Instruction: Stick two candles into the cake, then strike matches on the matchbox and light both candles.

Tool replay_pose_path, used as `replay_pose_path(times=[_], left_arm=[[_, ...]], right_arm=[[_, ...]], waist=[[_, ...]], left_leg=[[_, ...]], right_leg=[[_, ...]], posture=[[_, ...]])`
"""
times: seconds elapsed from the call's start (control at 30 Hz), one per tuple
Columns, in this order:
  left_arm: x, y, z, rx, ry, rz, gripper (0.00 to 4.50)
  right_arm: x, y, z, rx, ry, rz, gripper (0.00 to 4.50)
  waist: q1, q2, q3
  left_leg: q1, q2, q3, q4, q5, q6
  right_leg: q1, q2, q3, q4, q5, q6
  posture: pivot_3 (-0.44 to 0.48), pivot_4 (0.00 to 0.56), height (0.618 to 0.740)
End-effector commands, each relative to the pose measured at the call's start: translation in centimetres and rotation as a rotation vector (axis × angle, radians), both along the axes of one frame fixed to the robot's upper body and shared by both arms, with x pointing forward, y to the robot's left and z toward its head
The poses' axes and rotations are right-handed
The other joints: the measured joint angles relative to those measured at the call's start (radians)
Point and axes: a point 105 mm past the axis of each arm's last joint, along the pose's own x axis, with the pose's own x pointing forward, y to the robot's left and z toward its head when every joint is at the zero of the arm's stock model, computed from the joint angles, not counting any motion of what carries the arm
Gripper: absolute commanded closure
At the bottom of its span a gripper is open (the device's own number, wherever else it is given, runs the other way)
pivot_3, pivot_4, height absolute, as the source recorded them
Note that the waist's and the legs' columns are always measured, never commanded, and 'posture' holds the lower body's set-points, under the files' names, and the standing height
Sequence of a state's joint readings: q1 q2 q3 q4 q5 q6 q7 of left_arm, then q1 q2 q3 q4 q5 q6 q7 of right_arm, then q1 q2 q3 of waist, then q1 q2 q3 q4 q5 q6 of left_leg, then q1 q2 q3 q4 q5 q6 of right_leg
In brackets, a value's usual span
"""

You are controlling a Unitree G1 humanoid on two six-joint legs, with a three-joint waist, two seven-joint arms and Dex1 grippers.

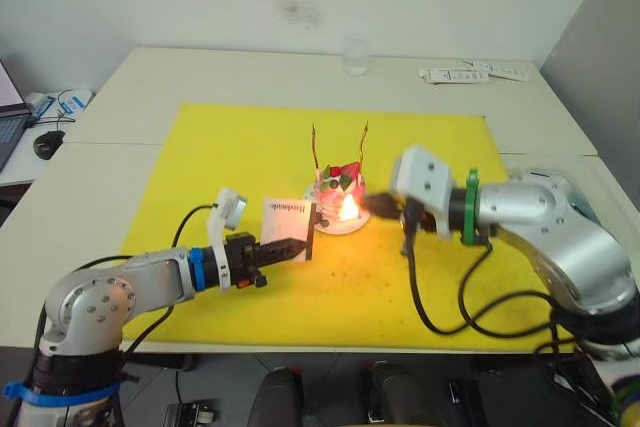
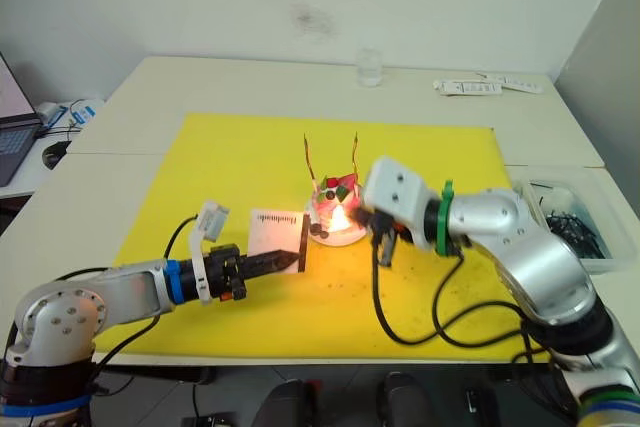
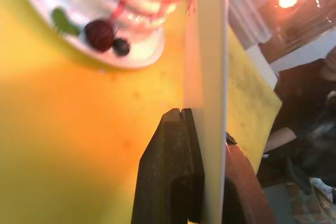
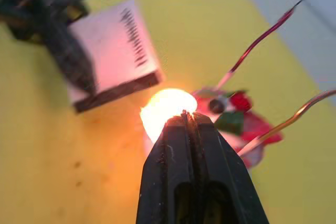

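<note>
The cake (image 1: 340, 190) is sitting on its small white plate (image 1: 338, 226) near the middle of the yellow mat (image 1: 240, 157), and the two candles (image 1: 363, 148) are standing up out of its top, leaning slightly apart. The left gripper (image 1: 300, 244) is clenching the matchbox (image 1: 290, 218) by its near edge, holding it just beside the plate on the robot's left with the black strip (image 1: 312, 232) turned toward the cake; the left wrist view shows both fingers (image 3: 168, 182) pressing flat against the box's faces. The right gripper (image 1: 368, 205) is reaching in from the other side, its fingers pinched tight together — a bright orange flame (image 4: 164, 109) is burning right at their tips, low beside the cake's front and below the candle tops. The match itself is too small to make out within the glow. A clear glass (image 1: 355, 56) is standing on the white table (image 1: 200, 72) beyond the mat.
</note>
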State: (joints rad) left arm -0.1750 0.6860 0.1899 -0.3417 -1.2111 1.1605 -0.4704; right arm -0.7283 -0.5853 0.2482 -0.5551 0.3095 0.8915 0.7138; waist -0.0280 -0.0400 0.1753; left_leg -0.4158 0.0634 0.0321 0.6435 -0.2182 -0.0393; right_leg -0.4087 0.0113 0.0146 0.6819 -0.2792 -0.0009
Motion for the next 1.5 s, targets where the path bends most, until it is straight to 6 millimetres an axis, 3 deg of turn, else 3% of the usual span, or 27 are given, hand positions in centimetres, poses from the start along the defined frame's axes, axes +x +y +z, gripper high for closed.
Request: replay_pose_path(times=[0.03,0.2,0.5,1.5], left_arm=[[0.0,-0.3,0.7,-0.011,-0.053,-0.013,4.5],[0.1,-0.9,0.7,-0.022,-0.058,-0.029,4.5],[0.4,-1.4,0.8,-0.032,-0.067,-0.041,4.5],[0.5,-1.7,1.1,-0.04,-0.075,-0.059,4.5]], right_arm=[[1.5,0.8,2.4,0.062,-0.117,-0.087,4.47],[2.8,2.5,2.5,0.063,-0.212,-0.114,4.47],[4.3,2.9,2.6,0.05,-0.321,-0.134,4.47],[5.0,3.8,2.0,0.02,-0.37,-0.124,4.47]], waist=[[0.005,0.0,0.0],[0.005,0.0,0.0],[0.002,0.0,0.0],[0.001,0.0,0.0]], left_leg=[[0.0,0.0,0.0,0.0,0.0,0.0],[-0.002,-0.001,0.003,0.0,0.0,0.0],[-0.002,0.0,0.002,0.0,0.0,0.0],[-0.002,0.0,0.002,0.0,0.0,0.0]], right_leg=[[0.0,0.0,0.0,0.0,0.0,-0.001],[0.0,-0.004,0.002,-0.002,0.0,0.0],[-0.001,-0.004,0.001,-0.001,0.0,0.0],[-0.001,-0.003,0.001,-0.001,0.002,-0.004]], posture=[[0.0,0.15,0.74],[0.0,0.15,0.74],[0.0,0.15,0.74],[0.0,0.15,0.74]])
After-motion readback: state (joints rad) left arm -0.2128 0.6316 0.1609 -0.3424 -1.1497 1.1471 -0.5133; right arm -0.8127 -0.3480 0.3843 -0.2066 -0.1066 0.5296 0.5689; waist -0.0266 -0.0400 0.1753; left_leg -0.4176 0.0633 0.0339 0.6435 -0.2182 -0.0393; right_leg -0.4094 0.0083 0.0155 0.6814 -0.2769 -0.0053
